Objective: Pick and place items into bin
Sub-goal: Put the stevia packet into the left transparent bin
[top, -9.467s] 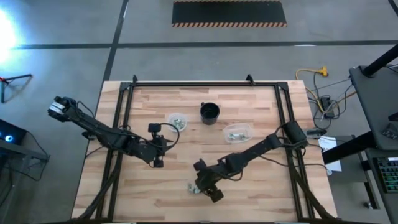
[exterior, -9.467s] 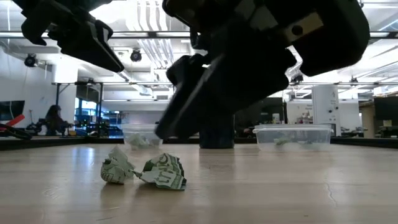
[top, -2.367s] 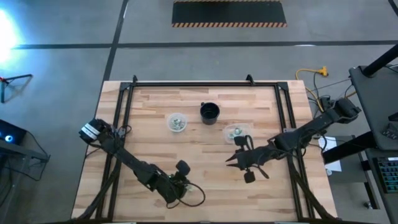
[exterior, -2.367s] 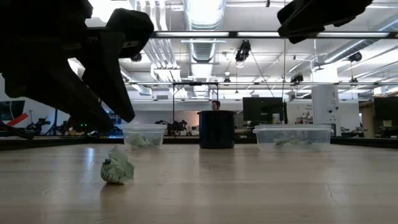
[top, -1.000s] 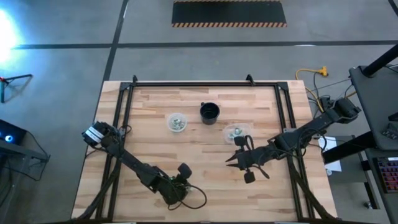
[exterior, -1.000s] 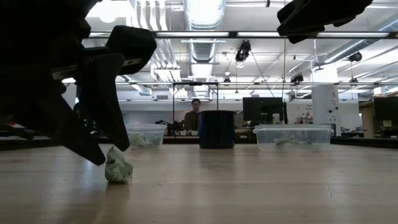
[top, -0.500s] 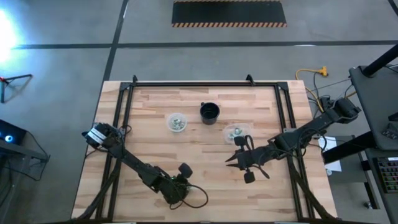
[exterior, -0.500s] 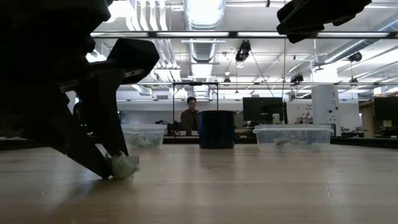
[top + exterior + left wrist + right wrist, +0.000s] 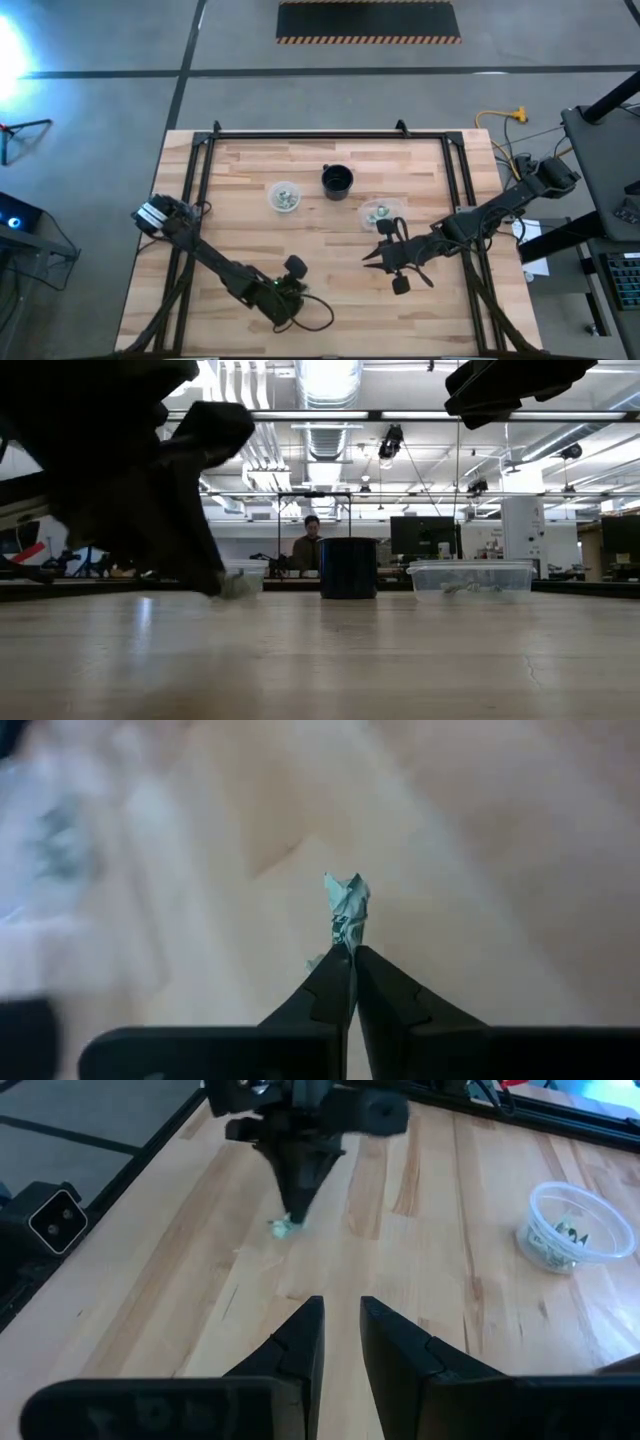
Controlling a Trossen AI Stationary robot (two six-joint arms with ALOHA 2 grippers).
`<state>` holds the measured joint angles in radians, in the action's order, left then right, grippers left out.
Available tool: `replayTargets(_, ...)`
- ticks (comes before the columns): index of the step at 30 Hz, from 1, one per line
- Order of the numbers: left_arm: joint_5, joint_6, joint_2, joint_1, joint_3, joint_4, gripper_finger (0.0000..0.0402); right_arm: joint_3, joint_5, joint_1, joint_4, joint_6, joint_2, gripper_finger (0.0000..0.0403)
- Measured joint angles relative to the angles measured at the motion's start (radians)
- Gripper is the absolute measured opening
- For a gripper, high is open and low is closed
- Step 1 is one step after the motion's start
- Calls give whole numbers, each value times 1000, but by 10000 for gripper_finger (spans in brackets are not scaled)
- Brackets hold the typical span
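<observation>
A crumpled pale green wrapper piece point(image 9: 347, 908) sits between the fingertips of my left gripper point(image 9: 352, 950), which is shut on it near the table's front edge point(image 9: 292, 298). In the right wrist view, the left gripper point(image 9: 295, 1208) points down with the piece point(image 9: 285, 1228) at its tip. My right gripper point(image 9: 375, 258) hovers right of centre, above the table. Its fingers point(image 9: 340, 1308) are open with nothing between them. More pieces lie in a round clear cup point(image 9: 285, 196) and a clear tub point(image 9: 382, 212). My left gripper pinches the wrapper piece by its lower end point(image 9: 345, 938) between its two fingertips. Most of the piece sticks out beyond the tips. The fingers come from above, pointing down. In the low view, the piece point(image 9: 237, 587) hangs at the fingertips, clear of the tabletop.
A black cup point(image 9: 338, 181) stands at the table's far middle, between the round clear cup and the clear tub. A dark frame rail point(image 9: 330, 135) runs along the table's far edge and down its sides. A person point(image 9: 312, 550) stands in the room behind the table.
My left gripper has shut on the wrapper piece, which lay on the table between its open fingers, and then risen. The piece is squeezed narrower and lifted off the tabletop.
</observation>
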<state>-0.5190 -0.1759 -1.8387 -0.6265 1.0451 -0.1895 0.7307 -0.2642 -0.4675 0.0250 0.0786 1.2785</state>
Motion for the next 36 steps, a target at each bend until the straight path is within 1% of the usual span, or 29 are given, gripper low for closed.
replayTargets(3, -100, 44, 32, 1, -2, -93, 0, 0, 0, 0, 0, -2, 0, 59)
replayTargets(7, -280, 149, 90, 13, -7, -283, 0, 0, 0, 0, 0, -3, 0, 59)
replayTargets(9, -348, 193, 135, 30, -18, -353, 0, 0, 0, 0, 0, -3, 0, 59)
replayTargets(12, -385, 220, 215, 75, -55, -398, 0, 0, 0, 0, 0, -8, 0, 59)
replayTargets(15, -398, 215, 312, 130, -99, -389, 0, 0, -1, 1, 0, -12, 0, 59)
replayTargets(19, -393, 188, 439, 211, -175, -385, 0, 0, -16, 1, 1, -35, 0, 59)
replayTargets(21, -374, 155, 501, 251, -219, -355, 0, 0, -24, 1, 1, -39, 0, 59)
replayTargets(24, -303, 64, 581, 316, -300, -223, 0, 0, -27, 1, 1, -59, 0, 59)
replayTargets(27, -228, -33, 642, 384, -388, -32, 0, -1, -27, 1, 1, -64, 0, 59)
replayTargets(30, -168, -122, 673, 453, -463, 138, 0, -1, -27, 1, 0, -81, 0, 59)
replayTargets(32, -124, -137, 677, 507, -494, 173, 0, -1, -27, 1, 0, -86, 0, 59)
replayTargets(36, -36, -97, 659, 593, -529, 191, 0, -1, -30, 1, 0, -105, 0, 59)
